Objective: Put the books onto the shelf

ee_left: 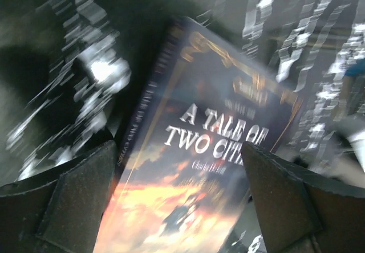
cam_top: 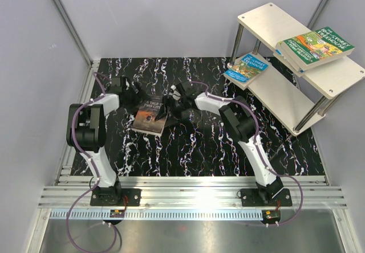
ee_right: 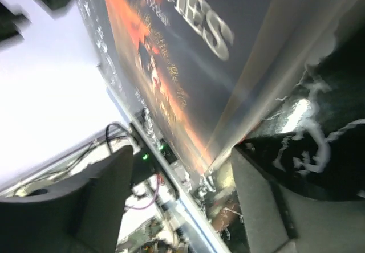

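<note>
The dark book "A Tale of Two Cities" [cam_top: 149, 116] lies flat on the black marbled table. My left gripper [cam_top: 137, 92] hovers over its far left corner, open, and the cover [ee_left: 211, 139] fills the space between its fingers [ee_left: 80, 199]. At the book's right edge is my right gripper [cam_top: 168, 106], also open, with the book's corner and page edge [ee_right: 228, 93] between its fingers [ee_right: 259, 202]. The shelf [cam_top: 268, 22] stands at the far right. A green book [cam_top: 319, 43] tops a small stack on its upper board. A blue book [cam_top: 246, 68] rests on the lower board's left end.
Grey walls enclose the table on the left, back and right. A metal rail [cam_top: 188, 191] with both arm bases runs along the near edge. The shelf's thin posts [cam_top: 311, 113] stand on the table's right side.
</note>
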`<action>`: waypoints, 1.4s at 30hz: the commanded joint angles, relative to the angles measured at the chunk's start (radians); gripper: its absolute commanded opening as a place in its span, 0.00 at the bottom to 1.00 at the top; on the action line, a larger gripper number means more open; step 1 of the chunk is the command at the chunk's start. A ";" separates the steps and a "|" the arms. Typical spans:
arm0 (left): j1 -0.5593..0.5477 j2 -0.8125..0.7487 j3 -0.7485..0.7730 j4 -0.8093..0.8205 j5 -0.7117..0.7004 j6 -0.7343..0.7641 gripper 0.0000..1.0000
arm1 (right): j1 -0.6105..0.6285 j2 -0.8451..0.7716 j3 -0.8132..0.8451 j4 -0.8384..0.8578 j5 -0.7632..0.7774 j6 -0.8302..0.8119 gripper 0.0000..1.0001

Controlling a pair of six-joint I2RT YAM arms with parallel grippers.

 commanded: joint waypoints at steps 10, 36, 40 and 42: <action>-0.098 0.045 -0.093 -0.021 0.198 -0.037 0.87 | 0.027 -0.125 -0.032 0.132 0.071 0.075 0.54; -0.151 -0.090 -0.159 0.022 0.209 -0.163 0.85 | -0.008 -0.322 -0.409 0.224 0.187 0.073 0.42; -0.154 -0.085 -0.145 0.020 0.202 -0.172 0.85 | -0.004 -0.348 -0.464 0.218 0.181 0.060 0.28; -0.157 -0.092 -0.146 0.011 0.199 -0.172 0.84 | -0.002 -0.368 -0.472 0.195 0.189 0.035 0.17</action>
